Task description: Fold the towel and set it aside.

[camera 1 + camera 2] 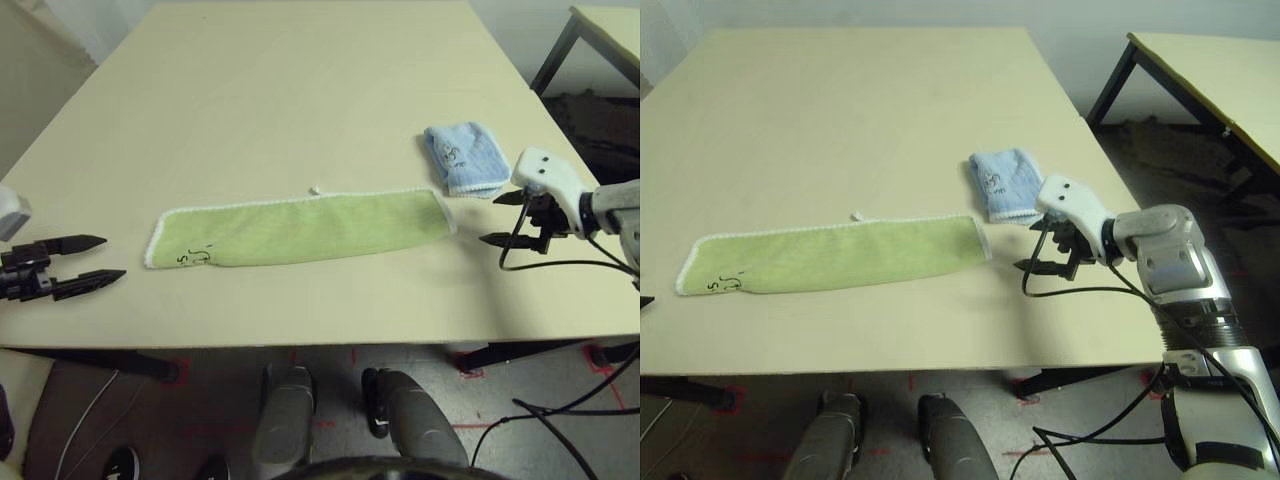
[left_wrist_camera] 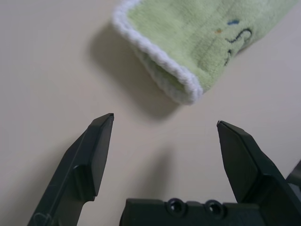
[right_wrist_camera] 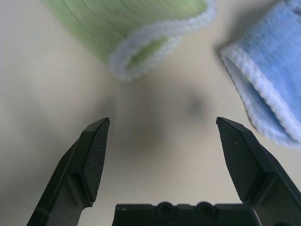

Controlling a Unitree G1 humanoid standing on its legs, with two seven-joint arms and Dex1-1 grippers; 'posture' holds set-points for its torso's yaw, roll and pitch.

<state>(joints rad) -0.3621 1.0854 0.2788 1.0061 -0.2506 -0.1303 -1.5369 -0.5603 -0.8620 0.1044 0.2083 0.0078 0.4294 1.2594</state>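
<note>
A long strip of light green terry cloth towel [image 1: 300, 228] with white stitched edging lies flat across the middle of the head-camera frame, on the pale beige table [image 1: 300, 90]. It looks folded lengthwise into a narrow band running from centre left to centre right. A dark printed doodle [image 1: 196, 256] sits near its left end, and a small white tag [image 1: 315, 189] pokes out from its upper edge about midway along.

At the left edge of the frame, the left gripper [image 1: 100, 260] hovers with its two black fingers spread wide, holding nothing, its tips pointing toward the towel's left end but apart from it. In the left wrist view the folded, white-edged end of the green towel [image 2: 188, 52] lies just beyond the open fingers [image 2: 96, 155], with bare table between them.

At the right side of the frame, the right gripper [image 1: 498, 218] is also wide open and empty, close to the towel's right end without touching it. Its wrist view shows the towel's doubled end [image 3: 141, 42] ahead of the fingers [image 3: 94, 157].

A smaller light blue folded towel [image 1: 464, 158] rests just above and to the right of the green one's right end, beside the right gripper's white housing. The corner of a second table with dark legs [image 1: 600, 40] fills the upper right corner.
</note>
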